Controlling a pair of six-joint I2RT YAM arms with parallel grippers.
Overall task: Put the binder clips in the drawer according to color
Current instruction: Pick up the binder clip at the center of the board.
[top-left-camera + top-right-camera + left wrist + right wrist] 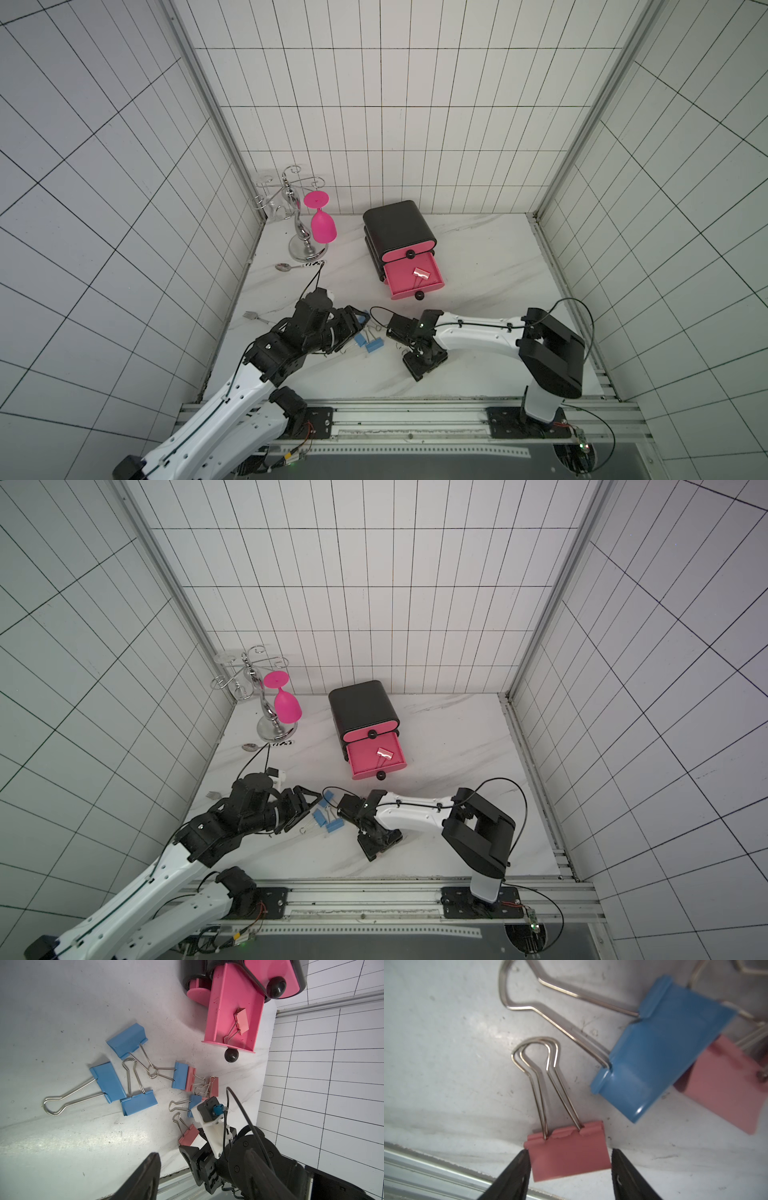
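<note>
The drawer chest (397,228) stands at the back with its middle drawer (399,278) pulled out; one salmon-pink binder clip (420,273) lies inside. Several blue (126,1041) and pink (214,1086) binder clips lie loose on the table in front of it. In the right wrist view, my right gripper (570,1150) stands open astride a pink clip (566,1165). One finger (517,1169) touches its corner and the other is a hair off. My left gripper (359,322) hovers beside the blue clips, open, with nothing between its fingers (149,1174).
A chrome glass rack (301,232) with a hanging pink goblet (323,226) stands at the back left. A spoon (284,267) and a fork (255,318) lie along the left wall. The metal front rail (395,405) runs just in front of the right gripper.
</note>
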